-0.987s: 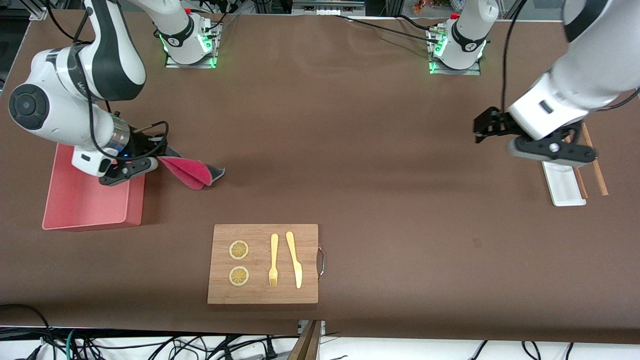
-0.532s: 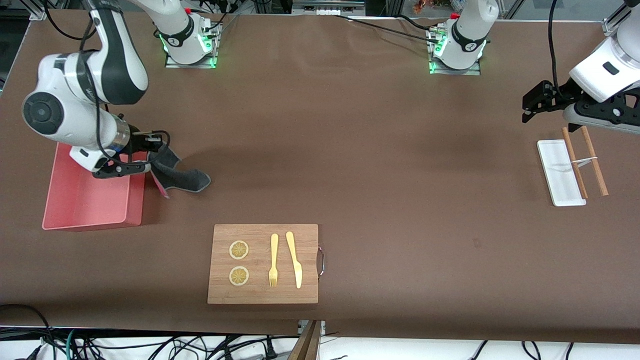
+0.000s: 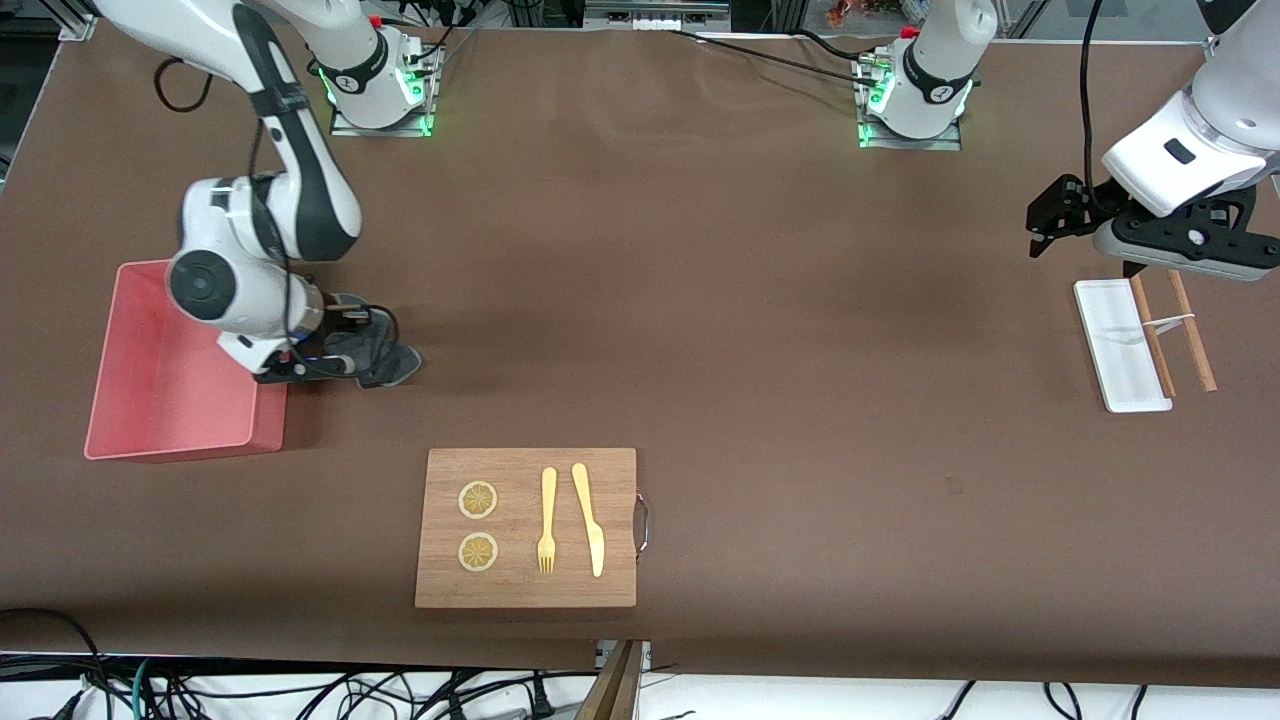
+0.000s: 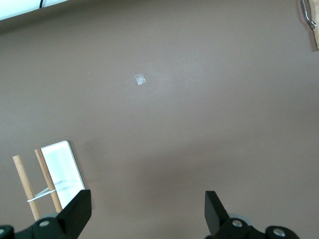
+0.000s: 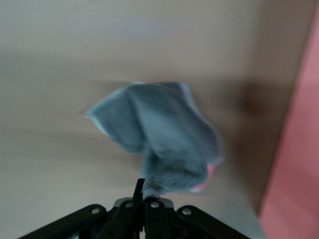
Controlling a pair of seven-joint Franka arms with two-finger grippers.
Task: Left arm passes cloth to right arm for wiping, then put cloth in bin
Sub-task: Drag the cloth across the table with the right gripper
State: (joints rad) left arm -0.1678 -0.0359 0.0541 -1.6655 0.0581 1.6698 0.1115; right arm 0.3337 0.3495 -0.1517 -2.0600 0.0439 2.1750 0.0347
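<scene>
My right gripper [image 3: 335, 355] is shut on the cloth [image 3: 378, 352], which shows its dark grey face and hangs low over the table beside the pink bin [image 3: 150, 410]. In the right wrist view the cloth [image 5: 159, 129] droops from my shut right gripper [image 5: 148, 195], a bit of magenta showing at its lower edge, and the bin wall [image 5: 294, 164] stands close beside it. My left gripper [image 3: 1045, 215] is open and empty, up in the air near the white tray [image 3: 1118, 345]. In the left wrist view my left gripper [image 4: 148, 216] has its jaws wide apart over bare table.
A wooden cutting board [image 3: 525, 590] with two lemon slices, a yellow fork and a yellow knife lies nearer to the front camera. The white tray with two wooden chopsticks [image 3: 1190, 330] lies at the left arm's end, and shows in the left wrist view [image 4: 62, 167].
My right gripper has come down with the cloth beside the bin; the cloth turned from magenta face to dark grey. My left arm drew back from over the tray.
</scene>
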